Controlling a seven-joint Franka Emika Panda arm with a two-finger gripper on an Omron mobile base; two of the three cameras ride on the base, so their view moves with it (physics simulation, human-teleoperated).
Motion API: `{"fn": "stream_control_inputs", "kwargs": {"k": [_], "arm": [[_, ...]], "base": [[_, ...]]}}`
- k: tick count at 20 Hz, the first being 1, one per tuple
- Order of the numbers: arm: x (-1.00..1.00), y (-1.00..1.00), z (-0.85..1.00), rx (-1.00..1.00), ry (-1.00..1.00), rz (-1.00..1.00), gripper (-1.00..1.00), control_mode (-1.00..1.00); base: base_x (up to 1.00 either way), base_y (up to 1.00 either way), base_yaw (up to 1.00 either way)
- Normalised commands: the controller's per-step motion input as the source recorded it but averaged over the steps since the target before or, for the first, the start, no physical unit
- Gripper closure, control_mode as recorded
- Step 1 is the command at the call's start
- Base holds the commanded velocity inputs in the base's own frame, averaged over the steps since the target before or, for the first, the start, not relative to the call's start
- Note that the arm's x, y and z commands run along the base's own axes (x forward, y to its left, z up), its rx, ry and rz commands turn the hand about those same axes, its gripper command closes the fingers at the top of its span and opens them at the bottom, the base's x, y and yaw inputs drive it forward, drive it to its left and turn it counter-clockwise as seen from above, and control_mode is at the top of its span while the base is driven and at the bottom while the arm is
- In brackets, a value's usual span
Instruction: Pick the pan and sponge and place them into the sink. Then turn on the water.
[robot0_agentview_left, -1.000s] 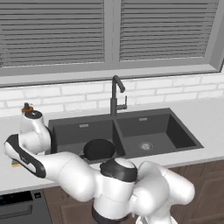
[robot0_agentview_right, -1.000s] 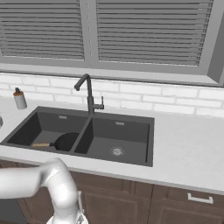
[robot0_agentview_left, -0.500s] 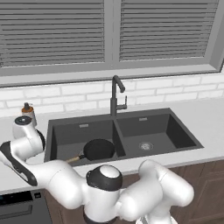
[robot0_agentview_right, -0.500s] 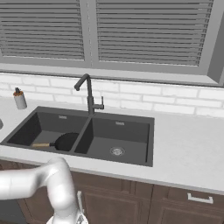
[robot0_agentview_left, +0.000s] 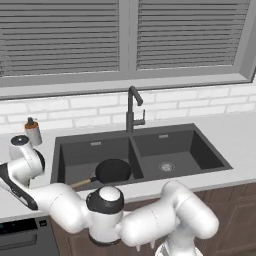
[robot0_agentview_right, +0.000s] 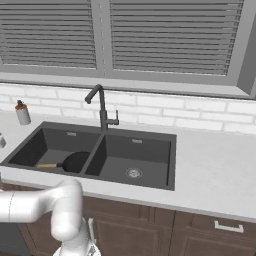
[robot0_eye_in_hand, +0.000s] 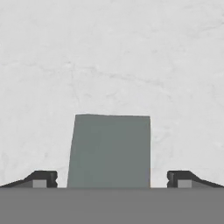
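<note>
The black pan (robot0_agentview_left: 113, 170) lies in the left basin of the dark sink (robot0_agentview_left: 175, 145), its wooden handle (robot0_agentview_left: 80, 183) pointing toward the front left. From the right base the pan (robot0_agentview_right: 76, 161) sits in the same basin of the sink (robot0_agentview_right: 145, 155). In the hand view the sponge (robot0_eye_in_hand: 109, 148) shows its grey-green top on the pale counter (robot0_eye_in_hand: 109, 52). My gripper (robot0_eye_in_hand: 111, 178) stands open just above it, one fingertip on each side and apart from it. The black faucet (robot0_agentview_left: 132, 107) stands behind the divider, and no water is in view.
A grey soap dispenser (robot0_agentview_left: 33, 131) stands on the counter left of the sink, also in the right base view as the dispenser (robot0_agentview_right: 22, 113). My arm reaches far left over the counter. A window with blinds and a brick backsplash sit behind.
My arm has swung further left and lower over the counter, uncovering the pan in the left base view. The pan has not moved and the jaws stay open.
</note>
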Motion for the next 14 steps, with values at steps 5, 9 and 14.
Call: {"fn": "stream_control_inputs", "kwargs": {"k": [5, 9, 14], "arm": [[0.27, 0.4, -0.51, -0.14, 0.05, -0.05, -1.0, -1.0], [0.0, 0.14, -0.96, -0.15, 0.06, -0.06, -1.0, -1.0], [-0.24, -0.46, -1.0, 0.01, 0.04, -0.09, 1.0, -1.0]], "base": [[0.0, 0.0, 0.0], [0.0, 0.0, 0.0], [0.0, 0.0, 0.0]]}}
